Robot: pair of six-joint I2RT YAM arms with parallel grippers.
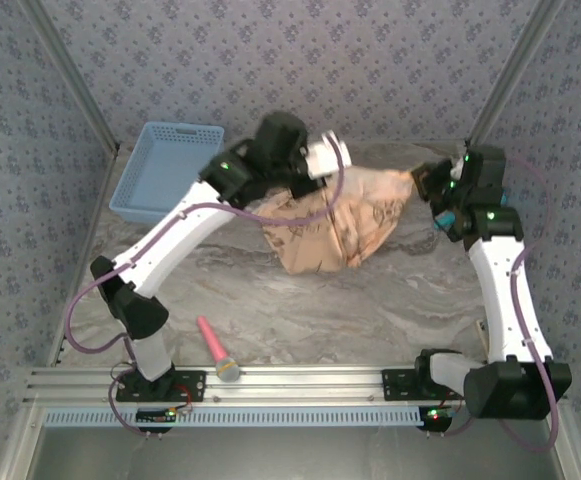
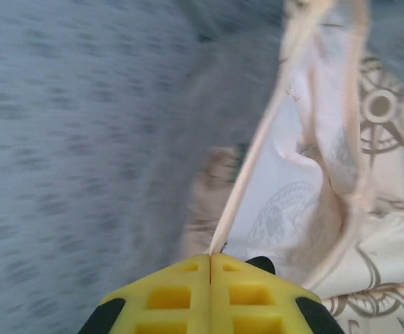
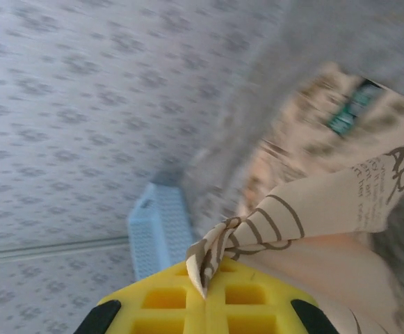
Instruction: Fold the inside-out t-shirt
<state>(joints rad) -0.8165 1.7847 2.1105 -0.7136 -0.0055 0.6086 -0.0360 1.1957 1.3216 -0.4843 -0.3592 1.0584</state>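
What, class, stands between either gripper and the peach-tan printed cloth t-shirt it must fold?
Nothing visible. The left gripper is shut on an edge strip of the peach-tan printed cloth t-shirt, and the right gripper is shut on another bunched edge of it.

peach-tan t-shirt (image 1: 370,215) printed with dark brown compasses.

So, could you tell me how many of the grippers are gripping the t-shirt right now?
2. The left gripper is shut on a thin, taut edge of the t-shirt; the right gripper is shut on a bunched corner at its right end.
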